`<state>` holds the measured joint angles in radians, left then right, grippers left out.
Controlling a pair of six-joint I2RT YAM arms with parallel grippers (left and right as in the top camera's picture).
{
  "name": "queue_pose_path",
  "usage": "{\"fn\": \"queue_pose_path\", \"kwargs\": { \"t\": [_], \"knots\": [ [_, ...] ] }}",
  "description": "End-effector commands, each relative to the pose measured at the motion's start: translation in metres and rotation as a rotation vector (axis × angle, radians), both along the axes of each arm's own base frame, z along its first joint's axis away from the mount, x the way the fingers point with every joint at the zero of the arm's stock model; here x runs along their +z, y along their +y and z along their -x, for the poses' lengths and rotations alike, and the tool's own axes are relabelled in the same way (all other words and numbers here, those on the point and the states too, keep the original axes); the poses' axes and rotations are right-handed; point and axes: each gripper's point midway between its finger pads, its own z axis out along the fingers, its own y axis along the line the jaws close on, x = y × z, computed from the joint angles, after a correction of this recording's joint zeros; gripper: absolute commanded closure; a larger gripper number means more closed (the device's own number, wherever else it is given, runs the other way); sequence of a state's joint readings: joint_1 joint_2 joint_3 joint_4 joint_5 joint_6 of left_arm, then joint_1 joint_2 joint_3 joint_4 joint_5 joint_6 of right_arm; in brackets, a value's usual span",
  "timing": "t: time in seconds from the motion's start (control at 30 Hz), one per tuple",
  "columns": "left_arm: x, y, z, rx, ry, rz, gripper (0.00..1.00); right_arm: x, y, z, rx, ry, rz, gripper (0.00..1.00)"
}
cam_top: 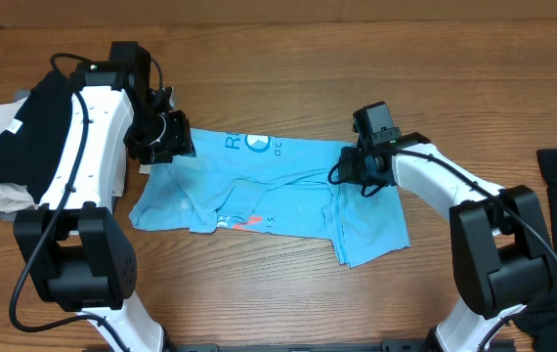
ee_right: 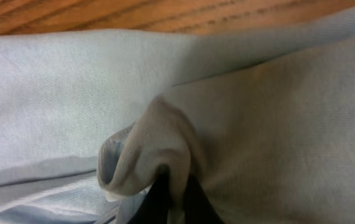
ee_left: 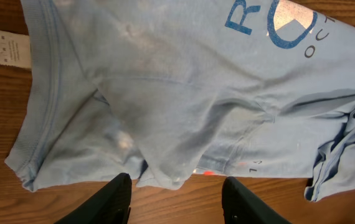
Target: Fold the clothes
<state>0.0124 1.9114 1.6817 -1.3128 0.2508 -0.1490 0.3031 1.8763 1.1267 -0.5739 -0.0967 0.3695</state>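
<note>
Blue shirt (cam_top: 278,191) is pinched thinly by our right gripper (ee_right: 172,190); our left gripper (ee_left: 177,193) hangs parted, empty, above it. Lifting may slip the pinch.

right end effector (ee_right: 172,183) pinched (left (ee_left: 177,182) agape)

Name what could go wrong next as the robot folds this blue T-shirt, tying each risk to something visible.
1. The right gripper is shut on only a small pinched ridge of the sky-blue T-shirt; it may slip out or lift just one layer.
2. The left gripper stands open, holding nothing; a one-sided pull would likely drag the shirt instead of folding it.
3. The shirt lies crumpled near the right gripper; folding now could set those creases.
</note>
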Motion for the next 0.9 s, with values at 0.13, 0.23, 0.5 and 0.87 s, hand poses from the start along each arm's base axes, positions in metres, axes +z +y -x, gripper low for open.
{"fn": "queue_pose_path", "kwargs": {
  "t": [0.13, 0.23, 0.5, 0.87],
  "knots": [
    [0.002, -0.005, -0.002, -0.019, -0.017, 0.012, 0.49, 0.038, -0.013, -0.021, -0.045, -0.011, 0.002, 0.96],
    [0.002, -0.005, -0.003, -0.019, -0.021, 0.012, 0.48, 0.046, -0.012, -0.026, -0.047, -0.021, -0.007, 0.96],
    [0.002, -0.005, -0.004, -0.019, -0.023, 0.012, 0.48, 0.058, 0.005, -0.049, -0.073, -0.108, -0.115, 0.96],
    [0.002, -0.005, -0.003, -0.019, -0.018, 0.012, 0.47, 0.061, -0.007, -0.063, -0.128, -0.171, -0.055, 0.96]
  ]
}}
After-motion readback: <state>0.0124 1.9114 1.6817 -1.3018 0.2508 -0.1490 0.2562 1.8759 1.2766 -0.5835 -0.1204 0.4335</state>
